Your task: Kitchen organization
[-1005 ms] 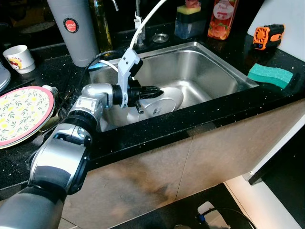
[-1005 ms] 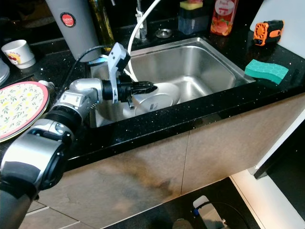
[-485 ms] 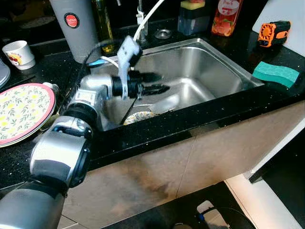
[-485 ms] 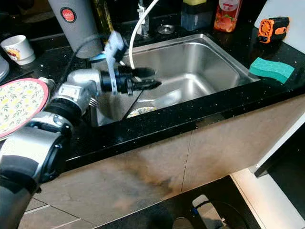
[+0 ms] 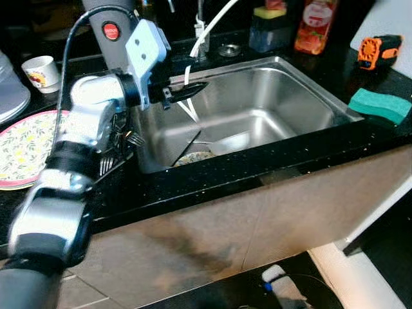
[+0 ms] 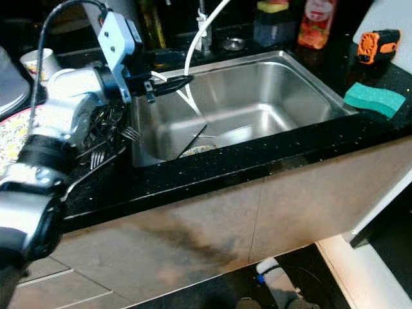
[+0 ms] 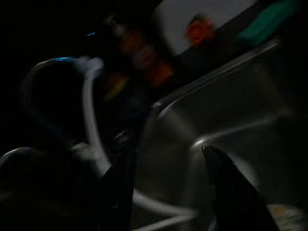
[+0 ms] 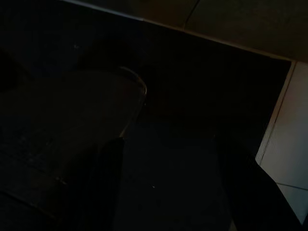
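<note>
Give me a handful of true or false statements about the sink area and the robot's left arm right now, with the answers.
1. The left end effector is above the sink's left side. True.
2. It is holding a plate. False: its fingers are empty, with a gap between them in the wrist view.
3. The green sponge lies inside the sink. False: it lies on the counter right of the sink.
4. A floral plate rests on the counter left of the sink. True.
5. A white hose hangs into the sink. True.

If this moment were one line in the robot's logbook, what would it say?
left gripper: open, empty, raised over sink left rim | patterned plate: lying in sink | right arm: idle
</note>
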